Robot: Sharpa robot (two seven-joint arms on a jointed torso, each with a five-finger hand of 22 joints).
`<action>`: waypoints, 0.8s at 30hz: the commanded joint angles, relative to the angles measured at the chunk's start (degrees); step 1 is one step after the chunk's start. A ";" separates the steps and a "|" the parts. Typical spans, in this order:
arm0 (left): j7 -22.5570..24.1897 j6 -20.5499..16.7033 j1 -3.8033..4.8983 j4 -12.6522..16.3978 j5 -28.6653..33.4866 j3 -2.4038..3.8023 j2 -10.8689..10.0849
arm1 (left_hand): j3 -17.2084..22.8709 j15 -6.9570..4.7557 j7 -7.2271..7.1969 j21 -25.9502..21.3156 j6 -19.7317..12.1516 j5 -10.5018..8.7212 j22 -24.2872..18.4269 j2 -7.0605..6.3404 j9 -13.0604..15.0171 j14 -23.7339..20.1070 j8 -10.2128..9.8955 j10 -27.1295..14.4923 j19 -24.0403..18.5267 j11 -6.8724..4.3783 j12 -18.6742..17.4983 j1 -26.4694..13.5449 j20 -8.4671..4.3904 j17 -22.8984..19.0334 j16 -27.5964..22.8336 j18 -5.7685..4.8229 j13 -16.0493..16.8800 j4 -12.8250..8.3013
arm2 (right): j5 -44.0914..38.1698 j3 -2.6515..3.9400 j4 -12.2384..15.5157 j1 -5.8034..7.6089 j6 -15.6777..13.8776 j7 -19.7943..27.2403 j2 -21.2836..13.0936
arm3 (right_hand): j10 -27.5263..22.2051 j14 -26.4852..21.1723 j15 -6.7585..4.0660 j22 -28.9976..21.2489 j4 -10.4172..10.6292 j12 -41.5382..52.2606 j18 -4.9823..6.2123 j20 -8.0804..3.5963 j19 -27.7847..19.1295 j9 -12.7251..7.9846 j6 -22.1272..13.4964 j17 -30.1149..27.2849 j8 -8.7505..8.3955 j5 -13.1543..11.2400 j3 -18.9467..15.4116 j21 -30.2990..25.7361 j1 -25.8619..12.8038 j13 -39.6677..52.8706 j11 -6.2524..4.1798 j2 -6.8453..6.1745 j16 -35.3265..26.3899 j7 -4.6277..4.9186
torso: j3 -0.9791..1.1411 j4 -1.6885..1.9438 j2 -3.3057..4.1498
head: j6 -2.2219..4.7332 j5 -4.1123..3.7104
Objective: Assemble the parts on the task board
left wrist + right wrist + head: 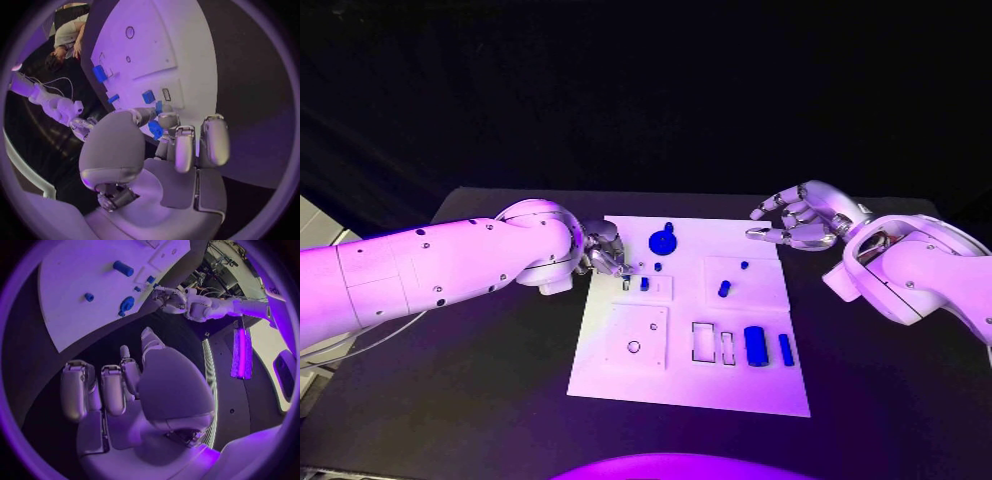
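Board (687, 385) first on your list: the white plate is lying flat in the middle of the black table (473, 400), and you are seeing blue parts spread across it. Near its far edge a round blue part (662, 241) is sitting with a small knob sticking out past it. Toward the middle a short blue peg (724, 288) is lying at a slant, with a tiny blue dot (744, 265) just beyond it. Along the near right section a thick blue bar (756, 345) and a thinner blue strip (786, 349) are lying side by side, next to two narrow outlined slots (704, 342). Left hand (606, 250) is hovering over the board's far left corner, fingers pointing down at the plate; in the left wrist view you are seeing its fingers (181, 147) curled together around a small blue piece (155, 129), pinching it between thumb and fingertips. Another small blue part (643, 283) is standing on the board just beside those fingertips. Right hand (798, 222) is hanging above the table just off the board's far right corner, touching nothing; its fingers (112, 387) are loosely bent and apart, holding nothing.
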 commanded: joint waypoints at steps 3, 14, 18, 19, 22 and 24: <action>-0.66 0.64 -0.31 0.18 -1.98 -0.07 0.19 | 10.15 -0.55 -0.28 0.23 0.29 0.19 0.09 0.39 0.09 6.02 -0.08 0.33 0.41 0.00 0.29 0.20 0.16 14.95 0.30 -1.09 0.08 -9.65 | -0.49 0.00 0.16 -0.05 0.59 0.45 -0.03 | 0.15 3.11 0.19 8.78 -0.05 0.15 0.70 0.29 1.43 -0.08 -0.43 3.40 0.31 0.21 -0.22 -0.11 -0.15 4.34 -0.30 0.50 -0.28 -0.09 | -0.02 0.05 0.04 | -0.08 0.08; -0.45 2.16 -0.62 0.39 -3.93 -0.11 0.45 | 10.27 -0.56 -0.28 0.26 0.34 0.13 0.15 0.40 0.09 6.03 -0.09 0.37 0.47 0.00 0.25 0.04 0.15 14.99 0.32 -1.10 0.04 -9.62 | -0.15 0.00 0.14 -0.08 0.04 1.07 -0.07 | 0.15 3.13 0.18 8.80 -0.03 0.15 0.70 0.28 1.45 -0.09 -0.44 3.46 0.34 0.23 -0.24 -0.10 -0.18 4.33 -0.31 0.54 -0.26 -0.09 | -0.05 -0.05 -0.01 | -0.24 -0.09; -0.45 2.32 -0.65 0.42 -4.32 -0.12 0.53 | 10.27 -0.56 -0.28 0.26 0.34 0.13 0.15 0.40 0.09 6.03 -0.09 0.37 0.47 0.00 0.25 0.04 0.15 14.99 0.32 -1.10 0.04 -9.62 | -0.13 0.00 0.12 -0.10 -0.07 1.13 -0.07 | 0.15 3.13 0.18 8.80 -0.03 0.15 0.70 0.28 1.45 -0.09 -0.44 3.46 0.34 0.23 -0.24 -0.10 -0.18 4.33 -0.31 0.54 -0.26 -0.09 | 0.00 0.00 0.01 | -0.29 -0.14; -0.45 2.35 -0.66 0.43 -4.38 -0.13 0.57 | 10.27 -0.56 -0.28 0.26 0.34 0.13 0.15 0.40 0.09 6.03 -0.09 0.37 0.47 0.00 0.25 0.04 0.15 14.99 0.32 -1.10 0.04 -9.62 | -0.13 0.00 0.12 -0.10 -0.08 1.15 -0.06 | 0.15 3.13 0.18 8.80 -0.03 0.15 0.70 0.28 1.45 -0.09 -0.44 3.46 0.34 0.23 -0.24 -0.10 -0.18 4.33 -0.31 0.54 -0.26 -0.09 | 0.00 0.03 0.00 | -0.29 -0.12; -0.46 2.45 -0.71 0.45 -4.47 -0.18 0.68 | 10.27 -0.56 -0.28 0.26 0.34 0.13 0.15 0.40 0.09 6.03 -0.09 0.37 0.47 0.00 0.25 0.04 0.15 14.99 0.32 -1.10 0.04 -9.62 | -0.12 0.00 0.12 -0.11 -0.12 1.17 -0.05 | 0.15 3.13 0.18 8.80 -0.03 0.15 0.70 0.28 1.45 -0.09 -0.44 3.46 0.34 0.23 -0.24 -0.10 -0.18 4.33 -0.31 0.54 -0.26 -0.09 | 0.01 0.06 -0.03 | -0.35 -0.11; -0.47 2.48 -0.73 0.46 -4.52 -0.25 0.72 | 10.27 -0.56 -0.28 0.26 0.34 0.13 0.15 0.40 0.09 6.03 -0.09 0.37 0.47 0.00 0.25 0.04 0.15 14.99 0.32 -1.10 0.04 -9.62 | -0.12 0.00 0.13 -0.11 -0.12 1.17 -0.05 | 0.15 3.13 0.18 8.80 -0.03 0.15 0.70 0.28 1.45 -0.09 -0.44 3.46 0.34 0.23 -0.24 -0.10 -0.18 4.33 -0.31 0.54 -0.26 -0.09 | 0.02 0.05 -0.03 | -0.40 -0.12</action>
